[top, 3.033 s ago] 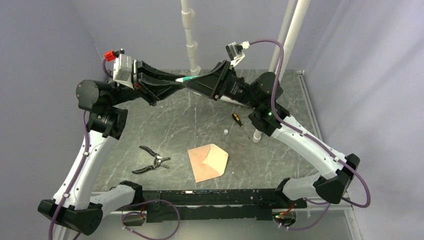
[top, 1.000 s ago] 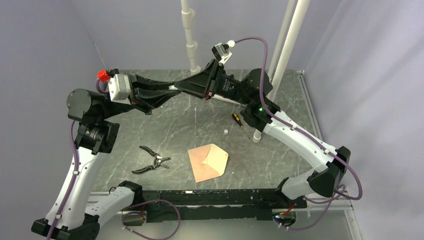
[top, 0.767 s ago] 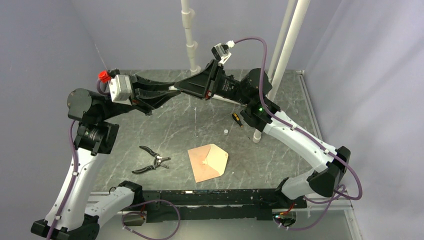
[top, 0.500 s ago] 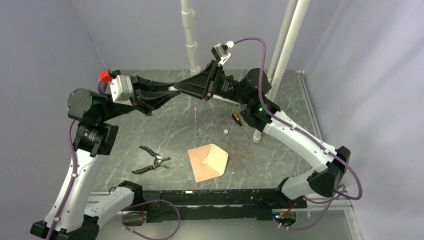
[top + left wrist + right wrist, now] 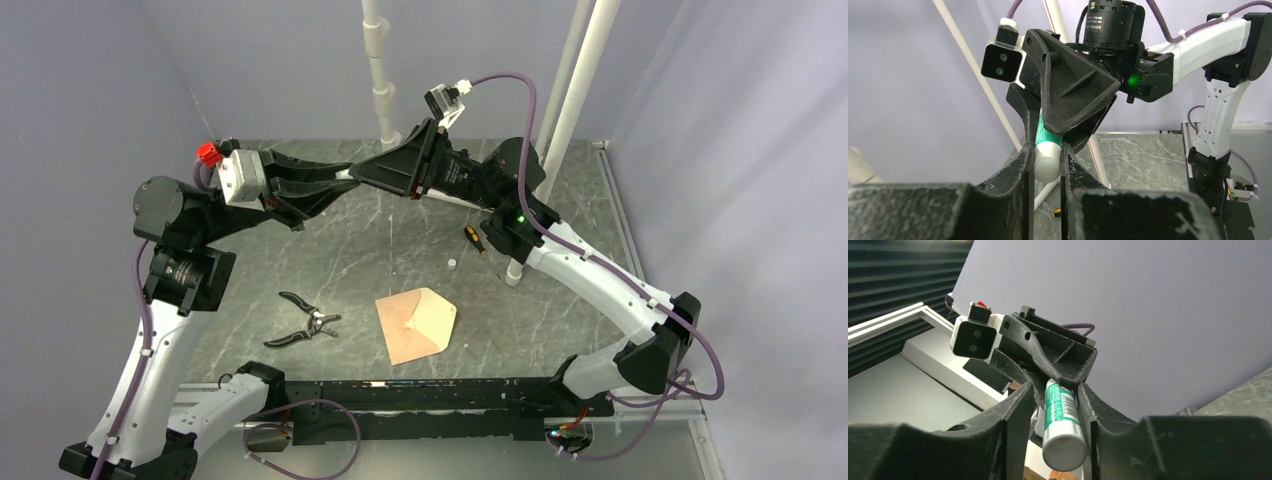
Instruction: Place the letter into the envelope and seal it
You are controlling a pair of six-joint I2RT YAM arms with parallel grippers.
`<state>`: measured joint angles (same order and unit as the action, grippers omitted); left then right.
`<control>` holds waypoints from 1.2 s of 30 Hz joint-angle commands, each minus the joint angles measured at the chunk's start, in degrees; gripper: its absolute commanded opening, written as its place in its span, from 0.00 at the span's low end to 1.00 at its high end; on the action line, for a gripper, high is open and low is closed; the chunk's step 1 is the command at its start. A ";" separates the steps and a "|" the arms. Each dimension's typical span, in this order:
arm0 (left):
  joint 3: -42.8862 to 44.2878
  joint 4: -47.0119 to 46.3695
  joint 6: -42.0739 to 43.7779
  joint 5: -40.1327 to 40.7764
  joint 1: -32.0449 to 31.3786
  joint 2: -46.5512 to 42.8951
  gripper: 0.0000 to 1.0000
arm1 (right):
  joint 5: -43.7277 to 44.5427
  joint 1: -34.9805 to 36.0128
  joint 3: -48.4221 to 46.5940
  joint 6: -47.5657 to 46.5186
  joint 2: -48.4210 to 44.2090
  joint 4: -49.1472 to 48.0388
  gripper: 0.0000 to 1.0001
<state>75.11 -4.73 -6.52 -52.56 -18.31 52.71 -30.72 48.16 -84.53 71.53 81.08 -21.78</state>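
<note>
Your left hand (image 5: pixel 1046 157) pinching a glue stick (image 5: pixel 1062 425) by its white cap in mid-air, your right hand (image 5: pixel 1054 388) around its green body — gripping or loose, can't tell, envelope (image 5: pixel 418 325) flat on the tabletop (image 5: pixel 350 250) below.

A green-and-white glue stick (image 5: pixel 1063 432) sits between the right gripper (image 5: pixel 1054 392)'s parted jaws, far end in the left gripper (image 5: pixel 1048 357).

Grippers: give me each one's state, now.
Left gripper: closed on the glue stick's white cap.
Right gripper: jaws around its green body; whether they grip cannot be told.
</note>
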 commanded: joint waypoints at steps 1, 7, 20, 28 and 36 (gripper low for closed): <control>1.50 1.58 0.12 1.87 0.29 0.02 0.02 | -2.59 0.27 -0.62 -0.21 -2.12 -8.38 0.42; 1.51 1.22 -0.22 1.29 0.29 -0.06 0.02 | -2.68 0.27 -0.72 0.00 -1.93 -8.40 0.28; 2.10 3.11 -1.32 -2.10 0.29 -1.72 0.83 | 2.75 0.21 0.03 -7.65 -4.01 3.05 0.00; 1.38 9.23 -0.43 -0.14 0.29 -4.51 0.93 | 12.95 0.27 1.71 -20.28 -7.24 19.84 0.00; 1.48 20.42 -12.26 11.93 0.29 -3.43 0.93 | 28.65 0.43 2.81 -36.03 -5.99 42.99 0.00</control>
<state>75.64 8.25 -9.34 -46.76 -18.20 46.65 -12.38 48.34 -82.91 46.33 74.78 7.22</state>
